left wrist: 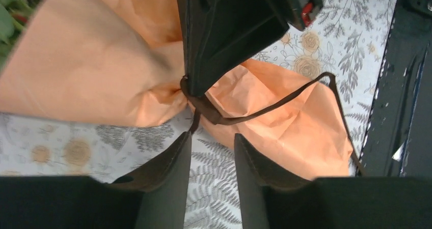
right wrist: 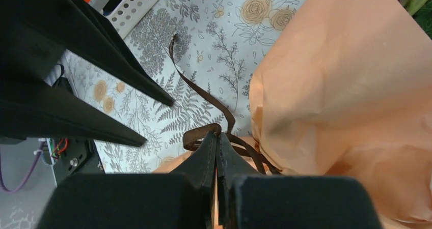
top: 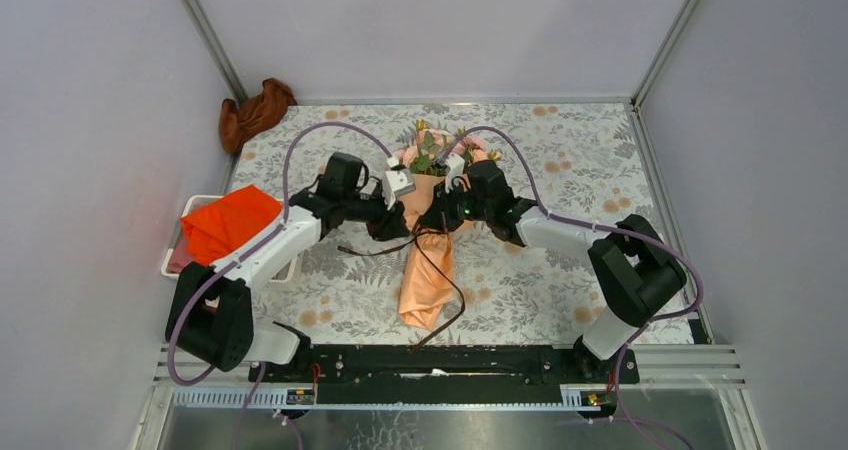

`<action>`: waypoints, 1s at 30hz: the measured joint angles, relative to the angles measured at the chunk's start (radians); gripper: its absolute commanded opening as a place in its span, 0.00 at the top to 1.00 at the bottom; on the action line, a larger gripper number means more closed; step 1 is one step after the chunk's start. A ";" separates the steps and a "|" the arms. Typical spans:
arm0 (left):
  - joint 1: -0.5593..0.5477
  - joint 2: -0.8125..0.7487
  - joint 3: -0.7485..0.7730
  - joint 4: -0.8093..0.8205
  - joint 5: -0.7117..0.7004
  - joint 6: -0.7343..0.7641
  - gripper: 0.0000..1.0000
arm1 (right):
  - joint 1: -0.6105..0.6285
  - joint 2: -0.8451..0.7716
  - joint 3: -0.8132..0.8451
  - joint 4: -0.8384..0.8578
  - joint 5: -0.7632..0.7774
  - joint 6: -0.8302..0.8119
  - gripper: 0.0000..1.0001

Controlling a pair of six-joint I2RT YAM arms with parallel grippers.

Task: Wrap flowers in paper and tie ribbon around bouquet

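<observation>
The bouquet lies in the middle of the table, with pink flowers (top: 432,153) at the far end and the peach-orange paper (top: 425,280) tapering toward me. The dark brown ribbon (left wrist: 209,112) circles the paper's pinched waist, and its tails trail over the table. My right gripper (right wrist: 218,136) is shut on a loop of the ribbon (right wrist: 201,129) at that waist. My left gripper (left wrist: 212,137) stands open just short of the knot, with only the table print showing between its fingers. In the top view, the left gripper (top: 400,228) and the right gripper (top: 432,225) meet at the waist.
A bright orange cloth (top: 230,220) lies on a white perforated tray (right wrist: 137,0) at the left. A brown cloth (top: 255,110) sits in the far left corner. The black base rail (top: 450,360) runs along the near edge, close to the paper's tail end.
</observation>
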 measured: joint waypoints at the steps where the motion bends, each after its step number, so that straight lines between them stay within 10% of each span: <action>1: 0.000 -0.005 -0.032 0.040 -0.006 -0.024 0.48 | 0.006 0.005 0.006 0.002 0.005 0.014 1.00; 10: -0.008 0.023 -0.180 0.393 -0.002 -0.237 0.43 | 0.038 0.009 0.027 -0.016 0.091 0.121 1.00; 30: -0.030 0.095 -0.217 0.603 -0.057 -0.430 0.88 | 0.041 -0.011 0.069 -0.063 0.155 0.210 1.00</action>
